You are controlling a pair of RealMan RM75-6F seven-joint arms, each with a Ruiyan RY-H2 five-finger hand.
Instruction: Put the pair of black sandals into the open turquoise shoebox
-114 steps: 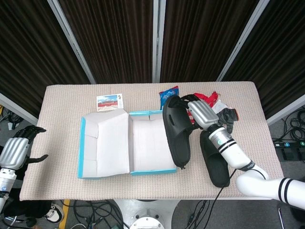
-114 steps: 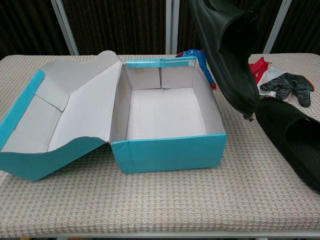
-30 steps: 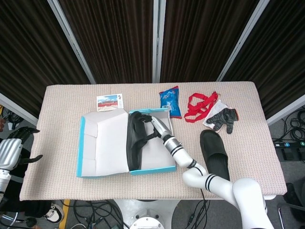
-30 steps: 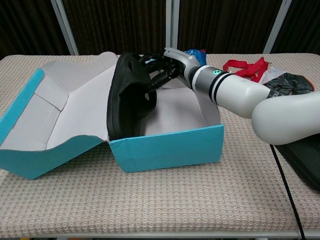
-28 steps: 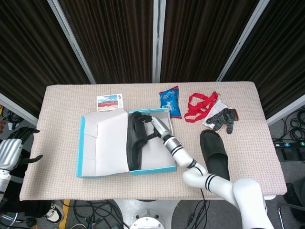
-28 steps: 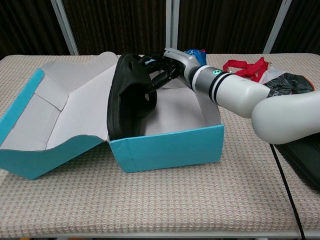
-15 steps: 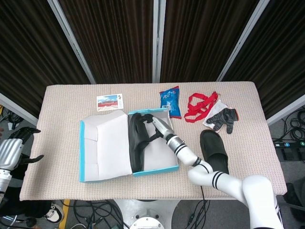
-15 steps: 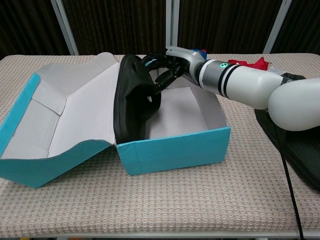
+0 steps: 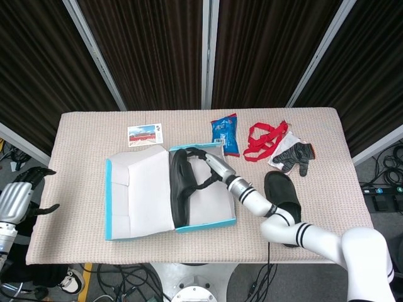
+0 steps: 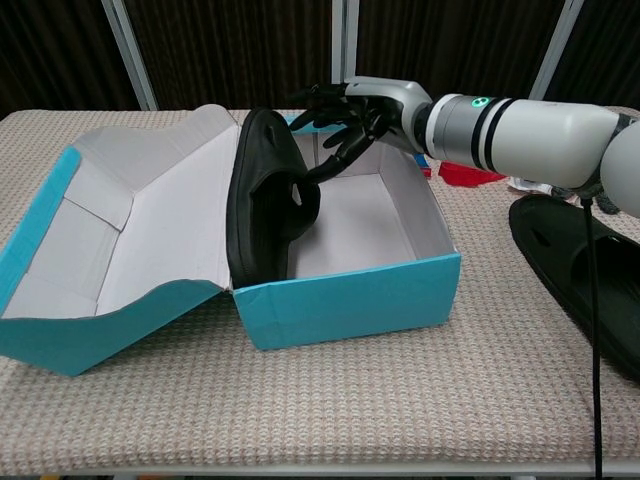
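The open turquoise shoebox (image 9: 205, 224) (image 10: 350, 300) sits mid-table with its lid (image 9: 137, 189) folded out to the left. One black sandal (image 9: 179, 187) (image 10: 262, 205) stands on its side inside, leaning against the box's left wall. My right hand (image 9: 212, 165) (image 10: 358, 108) hovers over the box's back rim with fingers spread, holding nothing; its lowest fingertips are close to the sandal's strap. The second black sandal (image 9: 283, 199) (image 10: 580, 262) lies flat on the table to the right of the box. My left hand (image 9: 17, 198) hangs open beyond the table's left edge.
Behind the box lie a blue snack packet (image 9: 225, 133), a red strap (image 9: 264, 138), a grey-black glove (image 9: 293, 155) and a postcard (image 9: 145, 134). My right forearm (image 10: 520, 128) reaches across above the second sandal.
My right hand has let go of the sandal and lifted up and back to the right, fingers spreading. The sandal stays leaning in the box, which slid slightly right.
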